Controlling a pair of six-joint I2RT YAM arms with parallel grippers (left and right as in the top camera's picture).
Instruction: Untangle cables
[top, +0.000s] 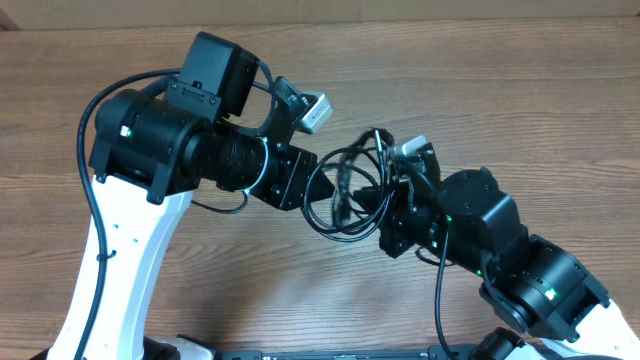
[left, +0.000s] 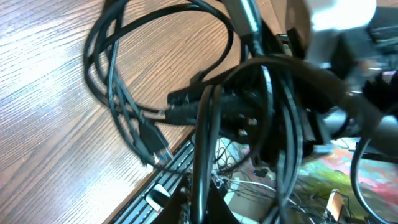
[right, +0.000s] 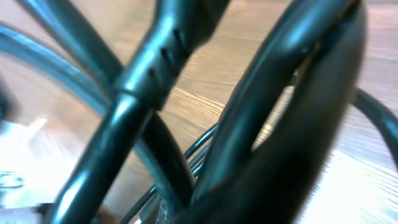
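Observation:
The cables (top: 345, 190) are a tangle of thin black cords held up between my two arms at mid-table. My left gripper (top: 322, 188) comes from the left and is shut on one strand. In the left wrist view that strand runs straight up from between the fingers (left: 199, 208), loops (left: 115, 93) hang above the wood, and a plug tip (left: 158, 152) hangs in the air, seen near the table's edge. My right gripper (top: 385, 205) is buried in the tangle from the right. In the right wrist view, blurred cords (right: 143, 68) fill the frame and converge at the jaws (right: 174, 211), which look shut on them.
The wooden table (top: 520, 90) stretches all round the tangle. A black rail (left: 168, 177) marks the table's front edge in the left wrist view, with clutter and loose wiring (left: 249, 180) beyond it. Thick black arm wires (top: 95, 200) run along both arms.

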